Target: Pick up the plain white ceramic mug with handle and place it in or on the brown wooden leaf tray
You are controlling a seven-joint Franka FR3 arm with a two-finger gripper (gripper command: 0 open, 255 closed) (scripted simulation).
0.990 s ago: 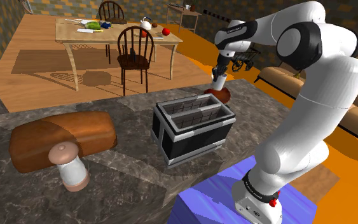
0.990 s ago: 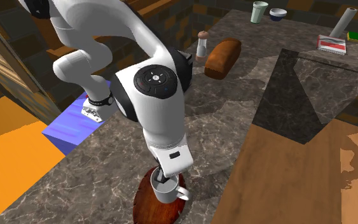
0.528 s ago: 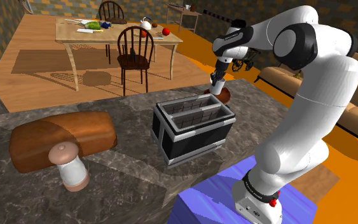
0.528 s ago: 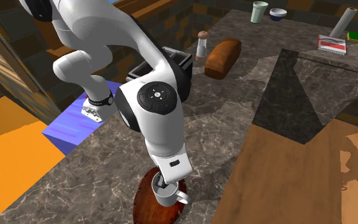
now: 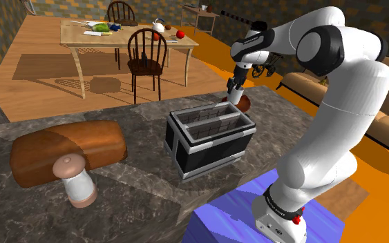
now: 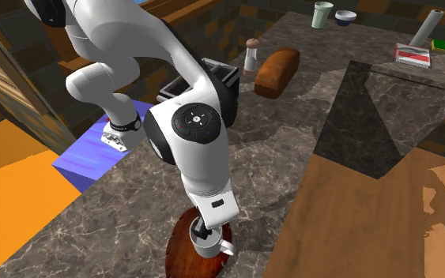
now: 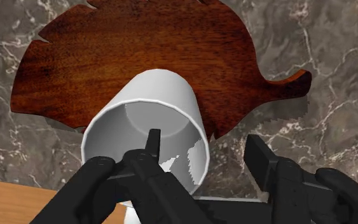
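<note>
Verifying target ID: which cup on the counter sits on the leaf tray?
The handled white mug under the tool, on the tray. The pale green cup stands far off beside a bowl.

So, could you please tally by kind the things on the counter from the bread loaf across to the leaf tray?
Bread loaf: 1
Shaker: 1
Toaster: 1
White mug: 1
Leaf tray: 1
Total: 5
</note>
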